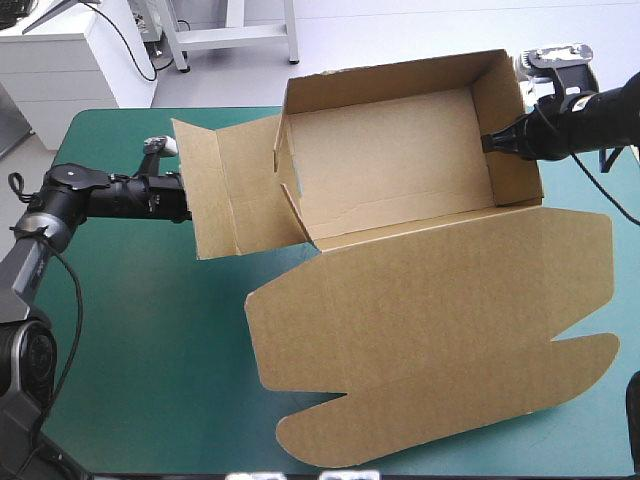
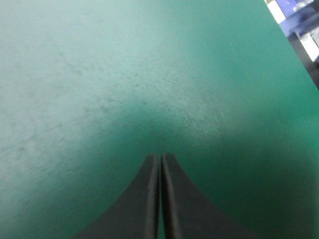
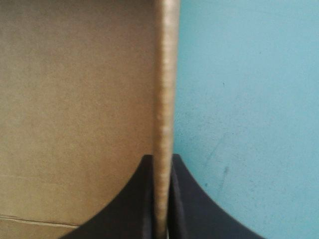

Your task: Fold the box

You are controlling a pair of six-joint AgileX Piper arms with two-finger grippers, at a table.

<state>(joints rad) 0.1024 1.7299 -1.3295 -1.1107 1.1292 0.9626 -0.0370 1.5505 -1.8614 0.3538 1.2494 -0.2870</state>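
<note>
While the right gripper (image 1: 489,142) pinches the tray's 3 o'clock wall, likely steadying the box (image 1: 400,180), which sits toward the table's 1 o'clock, the left gripper (image 2: 160,155), fingers together and empty, sits by the splayed 9 o'clock flap (image 1: 225,195), probably to push it upright.

The teal-green table (image 1: 130,330) bears 1 brown box (image 1: 400,180), its lid (image 1: 430,330) flat toward the near edge.
</note>
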